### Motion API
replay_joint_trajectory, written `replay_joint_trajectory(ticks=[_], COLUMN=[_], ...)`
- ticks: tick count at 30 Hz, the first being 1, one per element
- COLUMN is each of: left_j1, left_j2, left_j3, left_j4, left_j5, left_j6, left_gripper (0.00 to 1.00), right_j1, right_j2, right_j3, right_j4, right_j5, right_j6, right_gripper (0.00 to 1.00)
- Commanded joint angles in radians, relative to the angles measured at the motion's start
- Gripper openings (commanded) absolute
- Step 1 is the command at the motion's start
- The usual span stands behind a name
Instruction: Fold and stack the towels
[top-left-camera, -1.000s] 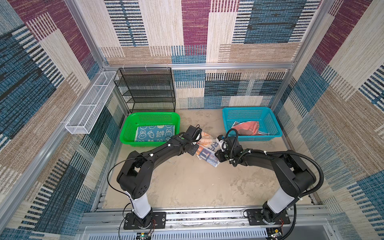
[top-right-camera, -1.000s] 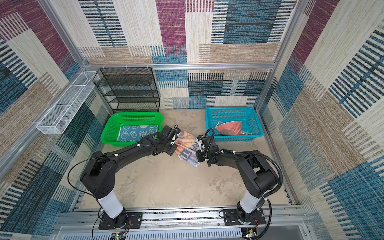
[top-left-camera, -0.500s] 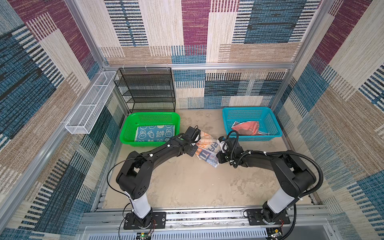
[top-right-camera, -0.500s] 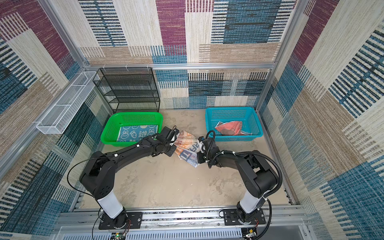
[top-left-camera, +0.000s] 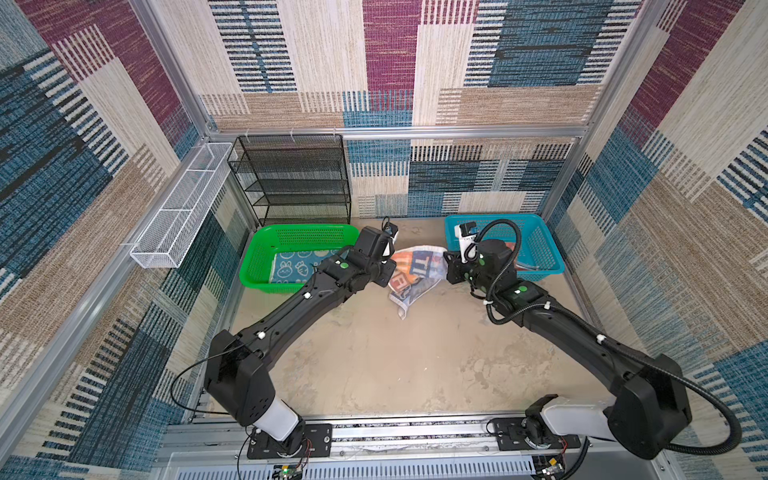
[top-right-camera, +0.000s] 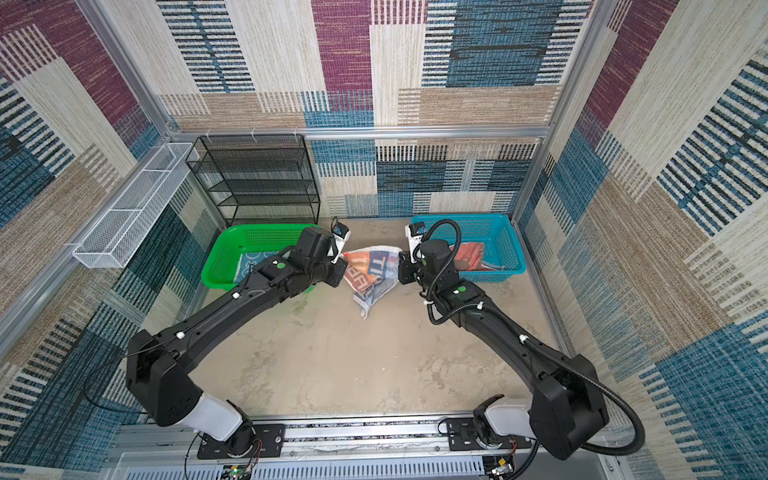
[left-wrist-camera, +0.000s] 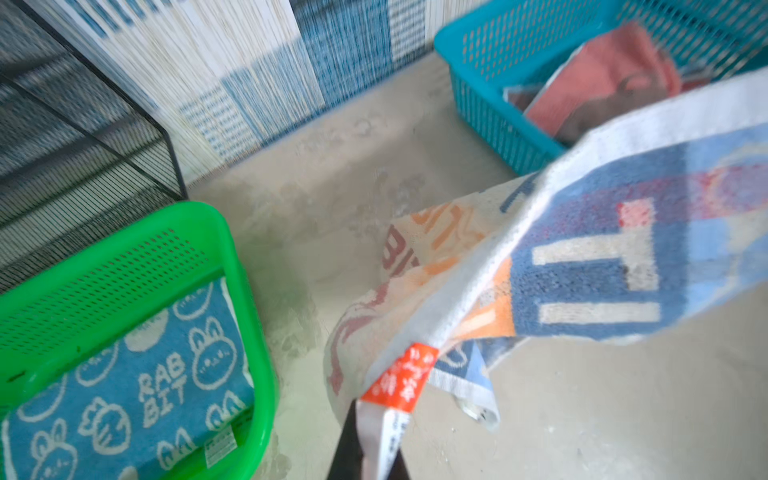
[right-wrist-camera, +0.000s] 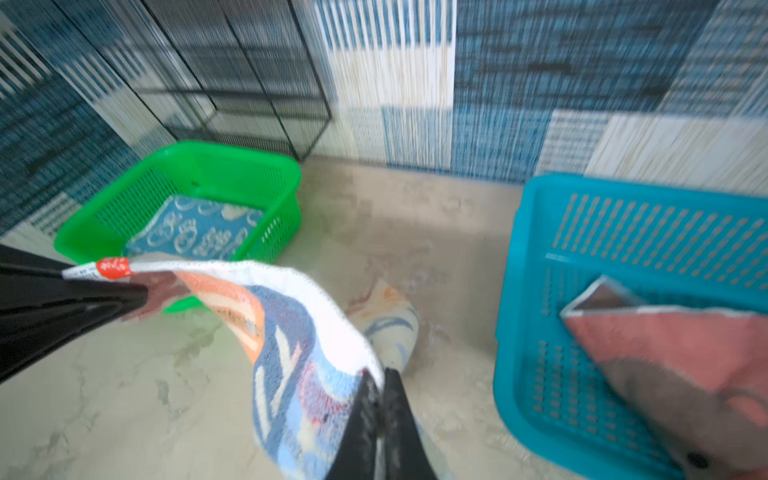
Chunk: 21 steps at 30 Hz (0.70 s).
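I'd raise both corners level and draw them apart until the lettered towel (top-left-camera: 415, 274) hangs flat (it sags crumpled, its tail brushing the table (top-left-camera: 395, 353), I think). It hangs at the table's twelve o'clock, with the green basket (top-left-camera: 307, 227) at ten and the blue basket (top-left-camera: 519, 217) at two. The left gripper (left-wrist-camera: 368, 432) pinches the tagged corner and the right gripper (right-wrist-camera: 379, 376) clamps the opposite edge. Both arms reach forward, wrists turned inward.

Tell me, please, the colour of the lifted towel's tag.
Orange-red tag with white characters; clearest in the left wrist view.

Mottled beige tabletop (top-left-camera: 374, 365) under green basket (top-left-camera: 307, 237), teal basket (top-left-camera: 536, 245), black mesh rack (top-left-camera: 291, 183).
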Motion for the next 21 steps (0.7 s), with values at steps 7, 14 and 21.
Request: replay_joint_trajectory(ticks=[7,14,21], left_j1=[-0.007,-0.007,-0.007], left_j2=[-0.168,-0.199,-0.143], left_j3=[0.120,0.026,-0.187], left_j4=[-0.072,-0.064,0.041], left_j5=[0.072,0.055,0.066], left_j6=[0.037,0.027,-0.047], left_gripper=[0.00,0.00,0.00], right_j1=[0.000,0.000,-0.001], right_j2=[-0.127,-0.126,-0.083], right_j3=[0.136,-0.031,-0.229], right_j4=[-0.116,-0.064,0.010], right_j5=[-0.006,-0.113,-0.197], right_j6=[-0.135,-0.064,0.031], right_gripper=[0.00,0.00,0.00])
